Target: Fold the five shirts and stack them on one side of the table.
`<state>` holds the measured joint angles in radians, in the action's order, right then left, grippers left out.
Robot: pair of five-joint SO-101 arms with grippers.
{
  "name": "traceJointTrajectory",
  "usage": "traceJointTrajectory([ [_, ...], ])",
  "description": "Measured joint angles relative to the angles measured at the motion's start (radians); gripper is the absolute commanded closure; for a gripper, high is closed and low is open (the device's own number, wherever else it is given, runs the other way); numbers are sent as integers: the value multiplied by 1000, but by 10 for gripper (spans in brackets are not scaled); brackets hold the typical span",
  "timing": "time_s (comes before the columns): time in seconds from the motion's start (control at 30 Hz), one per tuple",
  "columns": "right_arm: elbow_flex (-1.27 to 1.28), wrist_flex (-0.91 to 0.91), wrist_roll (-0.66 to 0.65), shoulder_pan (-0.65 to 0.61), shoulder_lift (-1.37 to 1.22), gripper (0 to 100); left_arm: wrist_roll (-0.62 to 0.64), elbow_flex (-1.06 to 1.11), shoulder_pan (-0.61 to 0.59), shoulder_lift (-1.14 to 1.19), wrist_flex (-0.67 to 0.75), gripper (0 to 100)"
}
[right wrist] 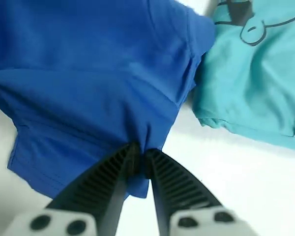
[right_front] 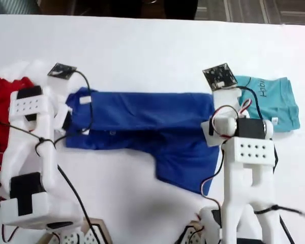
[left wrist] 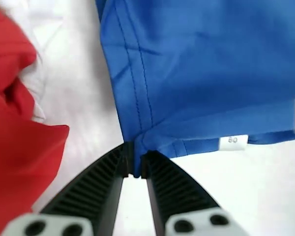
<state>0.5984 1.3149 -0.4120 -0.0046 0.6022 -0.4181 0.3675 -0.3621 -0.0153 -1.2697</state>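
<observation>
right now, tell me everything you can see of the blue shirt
The blue shirt is plain, soft stitched fabric with a small white tag, lying across the white table, partly folded lengthwise. The left gripper pinches one end, the right gripper the other, beside the teal shirt.

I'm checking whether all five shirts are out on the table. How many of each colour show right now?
blue shirt: 1
red shirt: 1
teal shirt: 1
white cloth: 1, bunched beside the red one, perhaps a shirt
Total: 3 sure shirts, 4 with the white cloth
</observation>
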Motion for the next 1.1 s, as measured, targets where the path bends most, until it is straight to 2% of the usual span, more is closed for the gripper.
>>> traceJointTrajectory([
  [0.23, 115, 6, 0, 3, 11, 978, -3, 60, 0, 0, 26, 975],
  [0.57, 321, -101, 0, 8, 17, 978, -55, 238, 0, 0, 186, 975],
  [0.77, 259, -71, 0, 8, 17, 978, -55, 227, 0, -2, 180, 975],
  [1.1, 138, 75, 0, 8, 17, 977, -55, 176, 0, -2, 64, 975],
])
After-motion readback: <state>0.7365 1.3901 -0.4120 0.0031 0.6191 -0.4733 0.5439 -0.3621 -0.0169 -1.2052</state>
